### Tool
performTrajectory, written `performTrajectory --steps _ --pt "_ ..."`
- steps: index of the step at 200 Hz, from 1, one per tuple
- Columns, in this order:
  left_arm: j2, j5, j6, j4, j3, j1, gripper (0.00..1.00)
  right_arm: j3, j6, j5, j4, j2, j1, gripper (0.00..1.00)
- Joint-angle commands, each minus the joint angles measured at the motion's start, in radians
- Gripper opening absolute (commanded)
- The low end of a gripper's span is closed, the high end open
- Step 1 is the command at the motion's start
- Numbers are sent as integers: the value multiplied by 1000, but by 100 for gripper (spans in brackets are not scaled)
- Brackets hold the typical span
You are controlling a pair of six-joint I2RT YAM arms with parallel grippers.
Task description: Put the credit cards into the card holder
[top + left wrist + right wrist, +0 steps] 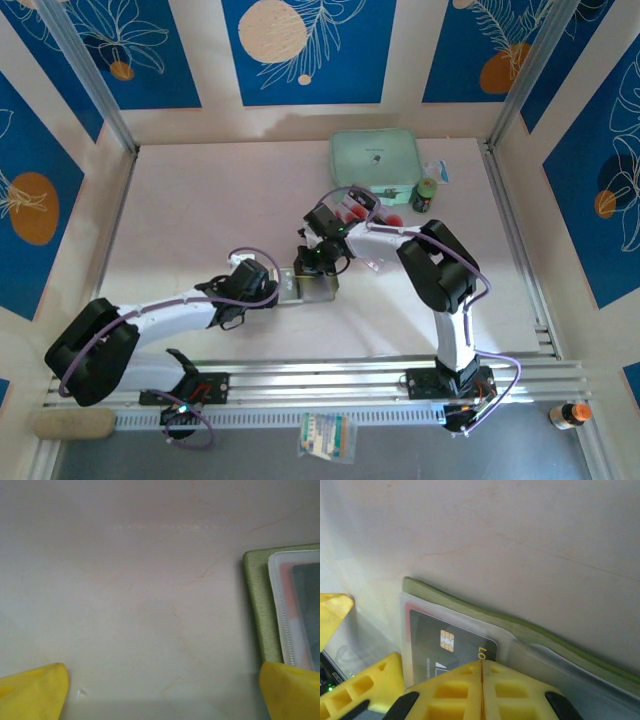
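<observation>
The card holder [470, 611] lies open on the bench [200, 200], directly under the tips of the right tool [481, 672] and just ahead of them. Its olive-green edge frames a clear plastic sleeve [280, 605]. A black credit card [427, 630] with a gold chip lies flat inside that sleeve, its near edge running under the tool's yellow fingers [520, 690]. Those fingers are pressed together with only a thin seam between them. They sit over the card, but whether they press on it cannot be told.

The left tool [160, 692] is spread wide over bare bench, with one fingertip at the holder's near corner and the other well out to the side. It holds nothing.

Beyond the right tool, farther from the arm bases, a clear tray [360, 208] holds round red things. A mint-green case [375, 160] lies past it, and a small dark jar [427, 193] stands just beside the case.
</observation>
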Motion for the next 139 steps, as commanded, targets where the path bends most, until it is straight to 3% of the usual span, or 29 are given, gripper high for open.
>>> performTrajectory --steps 1,44,139 --pt "4 0 2 15 -8 11 97 38 -14 -8 -43 34 29 7" --pt "-15 -3 2 6 -6 11 97 44 -7 -10 -49 37 35 5" --pt "-20 -8 -4 10 -25 13 97 -75 -1 3 -33 -111 19 6"
